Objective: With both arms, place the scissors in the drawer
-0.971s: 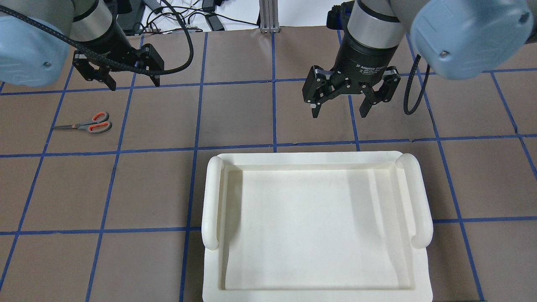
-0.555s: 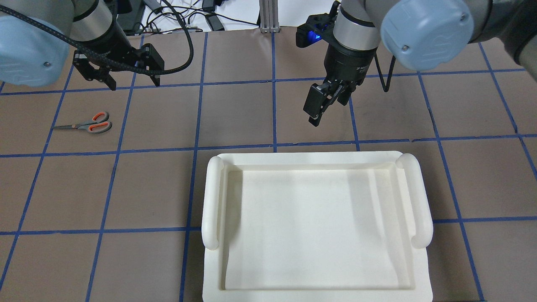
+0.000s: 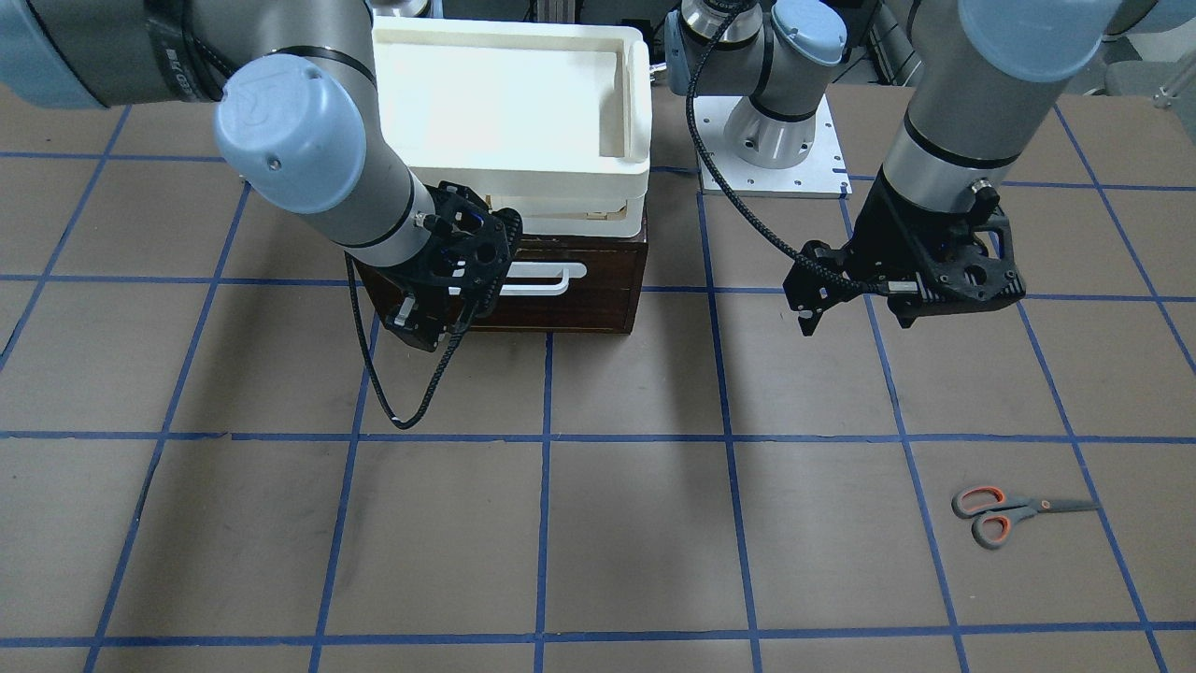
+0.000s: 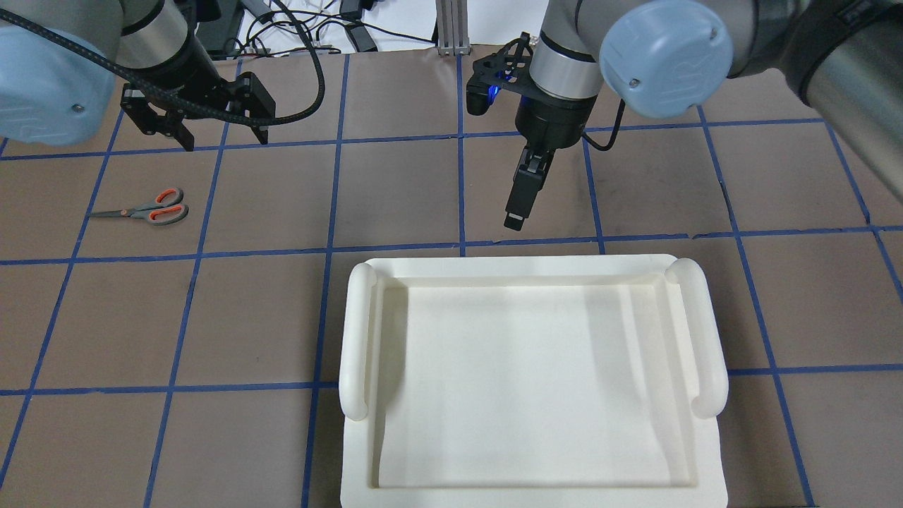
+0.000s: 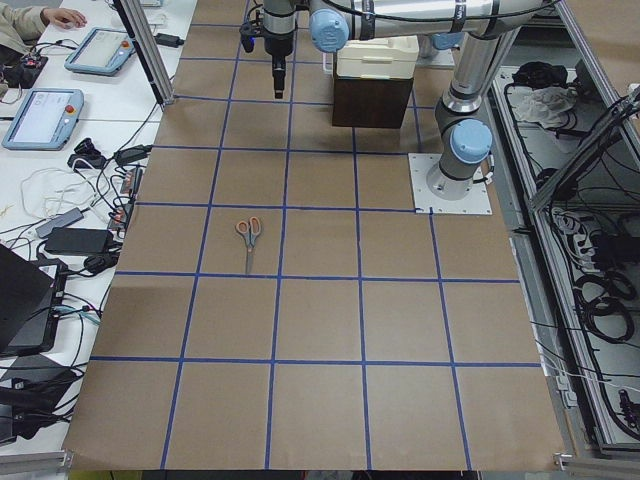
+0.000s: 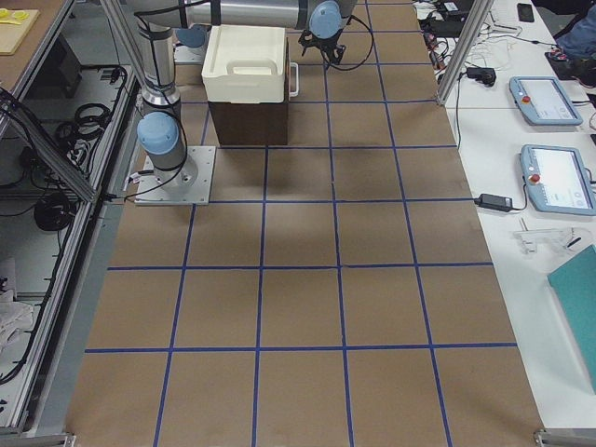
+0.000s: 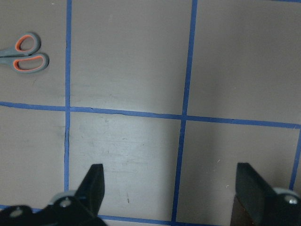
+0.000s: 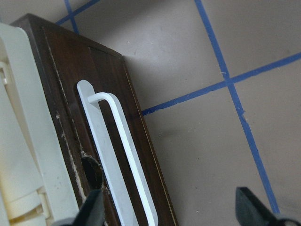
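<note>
The scissors (image 4: 144, 210) lie flat on the brown mat, far from the drawer; they also show in the front view (image 3: 1004, 512) and at the top left of the left wrist view (image 7: 26, 52). My left gripper (image 4: 194, 120) is open and empty, hovering beyond the scissors. The dark brown drawer (image 3: 598, 299) looks shut, its white bar handle (image 3: 533, 279) facing outward. My right gripper (image 3: 430, 327) is open and empty, turned on edge just in front of the handle (image 8: 117, 155), apart from it.
A white plastic bin (image 4: 529, 381) sits on top of the drawer cabinet and hides it from overhead. Blue tape lines grid the mat. Cables and devices lie beyond the table's far edge (image 4: 338, 28).
My right gripper has rotated about its axis from broadside to edge-on and shifted left, in front of the drawer. The left arm and the scissors have not moved.
</note>
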Controlling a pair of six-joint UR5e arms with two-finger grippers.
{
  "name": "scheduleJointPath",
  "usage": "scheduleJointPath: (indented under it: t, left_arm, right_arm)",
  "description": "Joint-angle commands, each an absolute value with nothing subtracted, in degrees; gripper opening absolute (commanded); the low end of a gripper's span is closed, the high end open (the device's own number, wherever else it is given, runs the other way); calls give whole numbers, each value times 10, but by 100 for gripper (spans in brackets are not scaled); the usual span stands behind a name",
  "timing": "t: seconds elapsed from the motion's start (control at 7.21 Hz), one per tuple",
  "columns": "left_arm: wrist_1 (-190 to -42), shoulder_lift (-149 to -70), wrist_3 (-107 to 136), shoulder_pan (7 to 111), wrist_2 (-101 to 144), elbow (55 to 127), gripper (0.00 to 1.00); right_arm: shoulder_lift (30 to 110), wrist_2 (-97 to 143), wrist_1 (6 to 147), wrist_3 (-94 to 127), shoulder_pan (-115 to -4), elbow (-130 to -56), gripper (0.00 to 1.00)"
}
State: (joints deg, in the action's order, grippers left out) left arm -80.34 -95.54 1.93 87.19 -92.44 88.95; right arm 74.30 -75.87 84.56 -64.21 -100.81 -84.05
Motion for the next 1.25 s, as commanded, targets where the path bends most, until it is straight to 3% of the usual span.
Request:
scheduleJointPath:
  t: [0.0,0.69,1.11]
  left_arm:
    - [-803,-956,19,872,-923,889,100]
    - [-804,-958,12,872,-927,889,100]
    - [-799,-968,-234,818,-919,890,100]
  right_arm:
    - [710,-804,831,-765,-1039,-838,100]
    - [672,-825,854,-802,-1087,-846,97]
    - [671,-827,856,-788,-1088,-860,98]
